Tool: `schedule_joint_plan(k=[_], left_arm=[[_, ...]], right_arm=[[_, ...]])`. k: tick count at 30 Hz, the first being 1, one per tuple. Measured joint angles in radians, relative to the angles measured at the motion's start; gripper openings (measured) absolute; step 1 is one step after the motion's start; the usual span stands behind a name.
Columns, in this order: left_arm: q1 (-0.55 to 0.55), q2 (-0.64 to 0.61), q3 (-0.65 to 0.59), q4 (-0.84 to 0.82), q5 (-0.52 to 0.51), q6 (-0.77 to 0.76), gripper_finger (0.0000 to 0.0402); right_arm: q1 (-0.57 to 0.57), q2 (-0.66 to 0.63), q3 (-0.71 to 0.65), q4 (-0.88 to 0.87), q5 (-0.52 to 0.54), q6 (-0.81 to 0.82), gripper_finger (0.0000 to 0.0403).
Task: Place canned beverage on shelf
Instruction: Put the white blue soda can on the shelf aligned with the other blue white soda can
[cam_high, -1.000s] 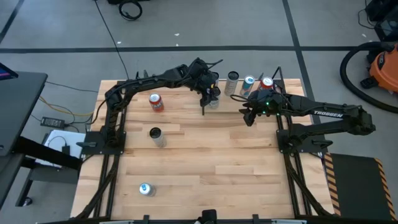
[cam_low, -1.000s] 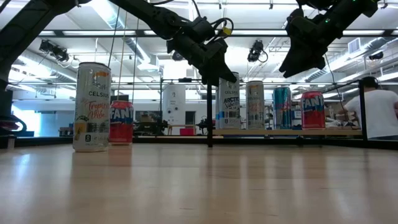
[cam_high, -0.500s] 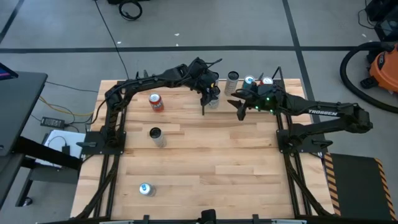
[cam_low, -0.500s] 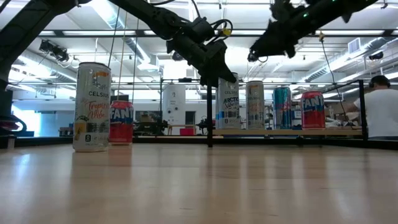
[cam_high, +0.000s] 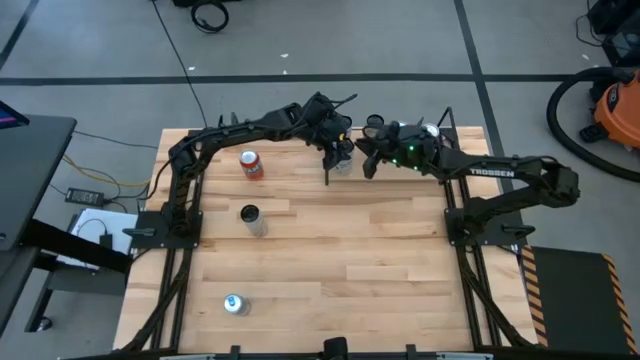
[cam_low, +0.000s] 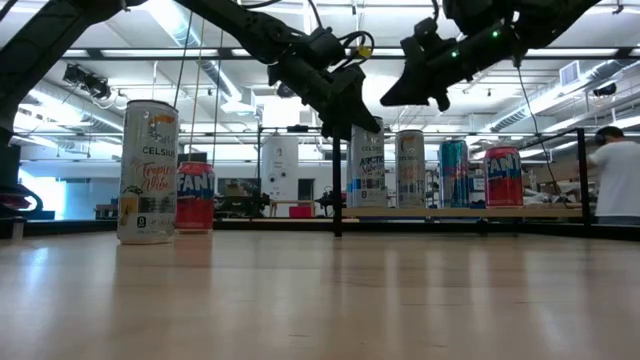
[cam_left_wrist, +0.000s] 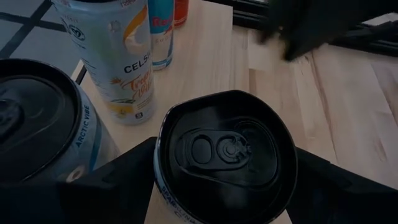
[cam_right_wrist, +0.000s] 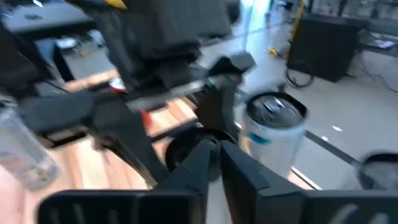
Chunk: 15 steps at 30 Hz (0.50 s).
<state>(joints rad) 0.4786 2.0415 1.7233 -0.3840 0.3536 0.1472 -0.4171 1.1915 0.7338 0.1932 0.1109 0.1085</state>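
Pale planked worktop (cam_high: 330, 250), shelf (cam_low: 470, 211) at its far edge. Left gripper (cam_high: 343, 152) holds a black-topped can (cam_left_wrist: 225, 152) at the shelf's corner; right gripper (cam_high: 366, 165) hovers close beside, jaws shut, empty — a bump could topple the neighbouring Arctic Vibe can (cam_left_wrist: 43, 121).

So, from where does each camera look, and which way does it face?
High: above the table, facing down at a slant; both arms show, the shelf at the far edge.
Low: at tabletop height, facing level across; both arms enter from above.
Left wrist: on the left arm, looking down on a black can between its own fingers.
Right wrist: on the right arm, facing the left end effector.
High and low share the Fanta can.
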Motion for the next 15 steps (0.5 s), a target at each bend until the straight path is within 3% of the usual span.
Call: schedule_joint_plan(k=[4,15], left_arm=[[-0.001,0.000,0.000,0.000,-0.001,-0.015,0.0289],[0.000,0.000,-0.002,0.011,0.004,0.007,0.0289]], right_arm=[[0.000,0.001,0.000,0.023,-0.046,-0.004,0.0008],[-0.013,0.109,0.000,0.109,-0.086,0.019,0.0012]])
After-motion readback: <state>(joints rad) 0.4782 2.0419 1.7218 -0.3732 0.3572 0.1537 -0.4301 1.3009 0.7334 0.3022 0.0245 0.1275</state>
